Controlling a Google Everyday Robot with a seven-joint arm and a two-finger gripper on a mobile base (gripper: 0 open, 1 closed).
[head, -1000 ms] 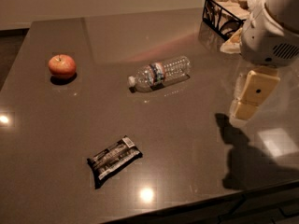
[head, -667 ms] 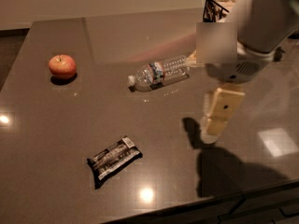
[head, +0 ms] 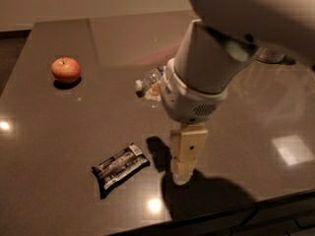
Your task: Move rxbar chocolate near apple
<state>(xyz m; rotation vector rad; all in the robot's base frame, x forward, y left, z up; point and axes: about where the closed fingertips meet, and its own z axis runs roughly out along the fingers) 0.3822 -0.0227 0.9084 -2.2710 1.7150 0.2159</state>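
the gripper (head: 182,171) is hanging down close to the dark table (head: 59,132), pointing downward, just right of the rxbar chocolate (head: 120,165) and not touching it. it is showing side-on as one beige block, so how far it is open cannot be told; nothing is showing in its grip. the big white arm (head: 206,73) is filling the upper right of the view and is covering most of the clear water bottle (head: 149,78), with only the capped end sticking out on its left. the rxbar chocolate is lying flat on the table near the front edge, black wrapper with white print facing up, turned at a slant with its right end further back. the apple (head: 65,69) is sitting at the far left of the table, red-orange, well apart from the bar. the water bottle is lying between apple and arm, further back than the bar. the gripper's shadow is falling on the table beside it, one dark patch reaching toward the bar's right end.
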